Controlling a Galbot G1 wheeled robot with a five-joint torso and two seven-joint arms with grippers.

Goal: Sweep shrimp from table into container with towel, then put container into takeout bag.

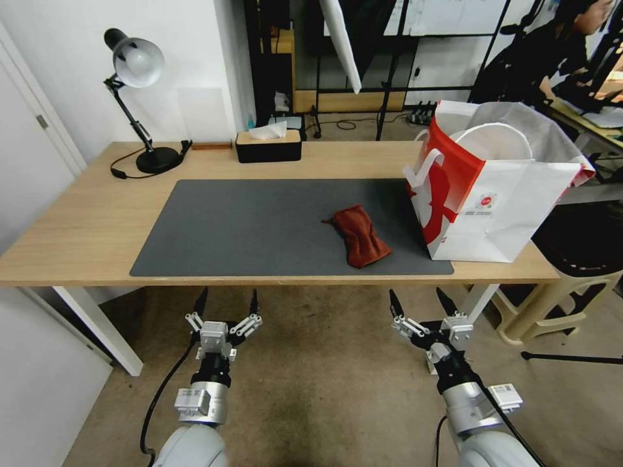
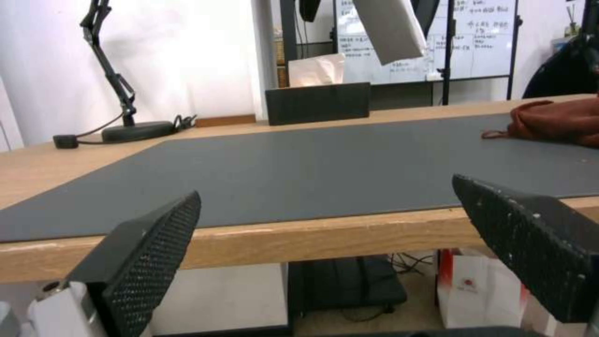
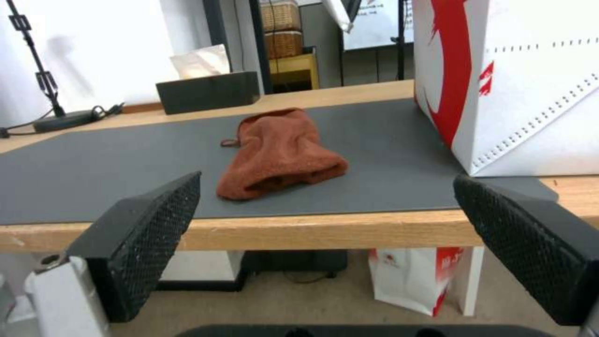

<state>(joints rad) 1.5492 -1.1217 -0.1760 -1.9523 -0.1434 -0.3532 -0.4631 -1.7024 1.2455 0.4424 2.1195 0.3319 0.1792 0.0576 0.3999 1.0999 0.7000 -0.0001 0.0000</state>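
Note:
The dark red-brown towel [image 1: 360, 235] [image 3: 281, 152] lies bunched on the grey mat [image 1: 259, 220] of the wooden table [image 1: 78, 227], right of centre. Just right of it, at the table's right end, stands the white and red takeout bag [image 1: 500, 207] [image 3: 530, 84], upright with its mouth open. The shrimp are out of view, and the container is inside the bag. My left gripper [image 1: 228, 295] [image 2: 325, 187] and right gripper [image 1: 416, 295] [image 3: 327, 177] both are held open and empty just in front of the table's front edge. The right one is in front of the towel [image 2: 555, 122].
A black desk lamp [image 1: 136, 65] stands at the back left and a black tissue box [image 1: 268, 146] at the back centre. A beige stool [image 1: 571, 279] sits right of the table. Another white and red bag [image 3: 412, 276] stands on the floor under the table.

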